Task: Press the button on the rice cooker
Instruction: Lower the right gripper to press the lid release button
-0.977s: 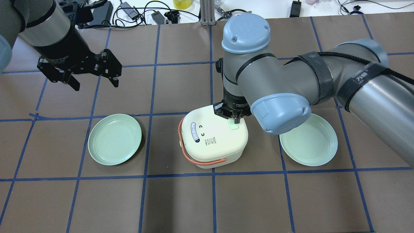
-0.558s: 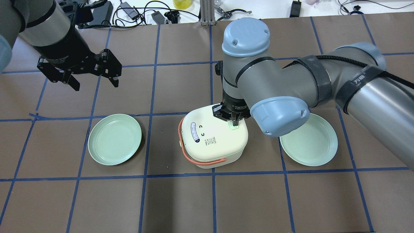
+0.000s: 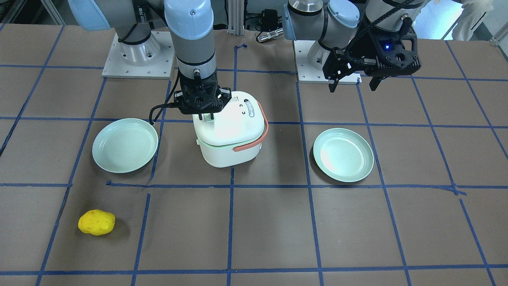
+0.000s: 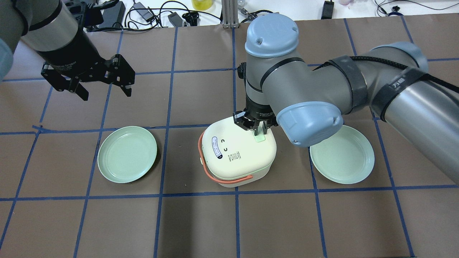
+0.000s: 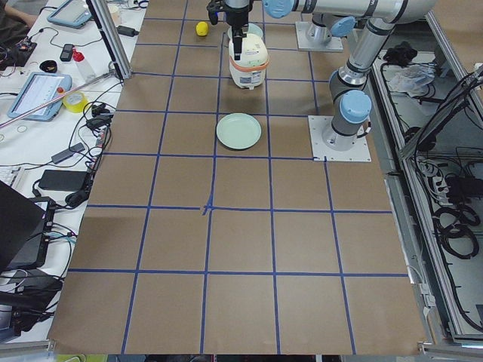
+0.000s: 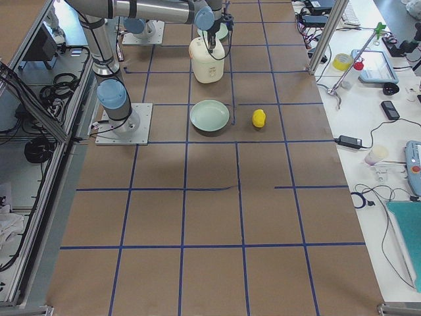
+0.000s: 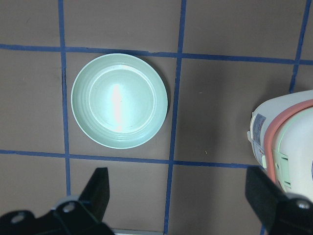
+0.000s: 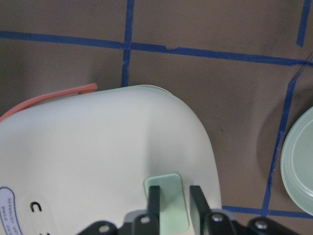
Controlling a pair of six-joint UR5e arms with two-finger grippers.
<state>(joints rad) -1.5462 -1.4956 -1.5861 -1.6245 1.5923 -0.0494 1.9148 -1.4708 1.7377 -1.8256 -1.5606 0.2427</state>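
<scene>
The cream rice cooker [image 4: 233, 157] with a salmon handle sits mid-table. Its button [image 4: 259, 138], a pale greenish tab, is on the lid's right end. My right gripper [image 4: 258, 131] points straight down over the button, fingers drawn close with only a narrow gap. In the right wrist view the button [image 8: 168, 200] lies under and between the fingertips [image 8: 154, 198]; I cannot tell whether they touch it. A green seam shows under the lid [image 3: 222, 146]. My left gripper [image 4: 106, 94] hangs open and empty, far left of the cooker.
A pale green plate [image 4: 127, 154] lies left of the cooker, and another plate [image 4: 342, 156] lies to its right, partly under my right arm. A yellow lumpy object [image 3: 96, 222] rests near the operators' edge. Cables and gear line the far edge.
My right gripper dipped onto the button, then drew back slightly toward the lid's far edge. The lid now looks a touch larger and shifted. The left arm has not moved.
</scene>
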